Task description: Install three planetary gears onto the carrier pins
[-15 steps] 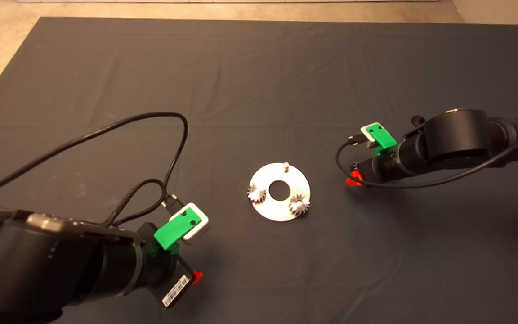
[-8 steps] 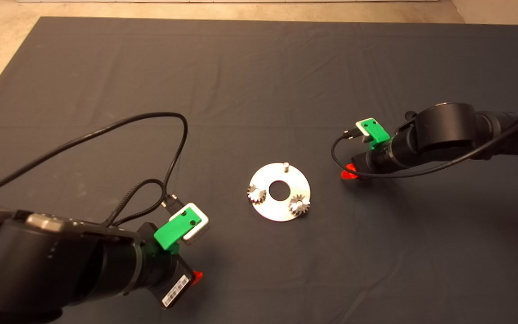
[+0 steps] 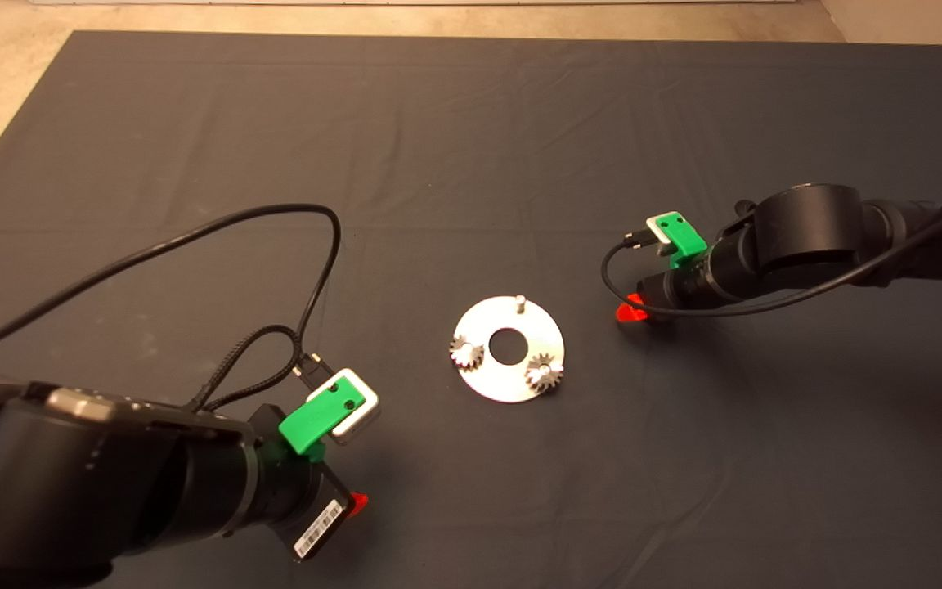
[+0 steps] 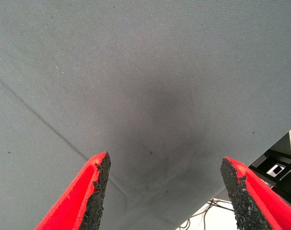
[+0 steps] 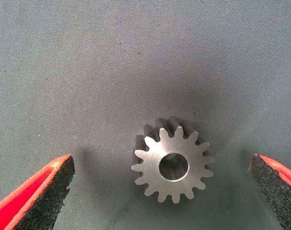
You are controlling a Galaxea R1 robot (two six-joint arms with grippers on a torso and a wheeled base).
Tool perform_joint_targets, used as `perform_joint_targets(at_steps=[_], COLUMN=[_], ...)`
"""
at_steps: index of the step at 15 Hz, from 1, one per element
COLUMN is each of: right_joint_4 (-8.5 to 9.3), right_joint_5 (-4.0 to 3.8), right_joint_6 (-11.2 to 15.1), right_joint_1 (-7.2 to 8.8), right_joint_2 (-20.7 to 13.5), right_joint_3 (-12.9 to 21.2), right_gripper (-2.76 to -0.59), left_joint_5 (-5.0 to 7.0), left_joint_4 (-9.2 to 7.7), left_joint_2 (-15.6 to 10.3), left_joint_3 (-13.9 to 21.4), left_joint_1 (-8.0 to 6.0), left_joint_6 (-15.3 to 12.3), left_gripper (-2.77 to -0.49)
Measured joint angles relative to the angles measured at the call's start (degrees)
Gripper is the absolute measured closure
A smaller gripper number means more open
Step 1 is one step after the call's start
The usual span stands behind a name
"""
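The silver disc point(image 3: 491, 381) lies mid-mat with its three carrier pins. Two planetary gears sit on pins, one at the left point(image 3: 467, 353) and one at the lower right point(image 3: 544, 372). The far pin point(image 3: 521, 303) is bare. The third gear point(image 5: 173, 160) lies flat on the mat to the right of the disc, hidden under the arm in the head view. My right gripper point(image 3: 634, 309) point(image 5: 161, 184) is open over it, one finger point(image 5: 45, 191) on each side, not touching. My left gripper point(image 3: 354, 501) point(image 4: 167, 191) is open and empty over bare mat at the lower left.
Black cables loop on the mat from the left arm point(image 3: 307, 245) and hang by the right wrist point(image 3: 612, 282). The mat's near edge and floor clutter point(image 4: 279, 167) show in the left wrist view. Pale floor lies beyond the mat's far edge point(image 3: 438, 16).
My right gripper has moved a little left and farther back, over the loose gear, which showed beside its fingers before and is now covered in the head view. The left arm has not moved.
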Motion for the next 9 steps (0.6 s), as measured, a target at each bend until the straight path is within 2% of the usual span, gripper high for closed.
perform_joint_targets(at_steps=[9], right_joint_4=[0.0], right_joint_5=[0.06], right_joint_6=[0.0], right_joint_1=[-0.01], right_joint_2=[0.0], right_joint_3=[0.0], right_gripper=[-2.75], left_joint_5=[0.0], left_joint_4=[0.0], left_joint_2=[0.0], left_joint_3=[0.0], left_joint_1=[0.0], left_joint_6=[0.0], left_gripper=[-1.6])
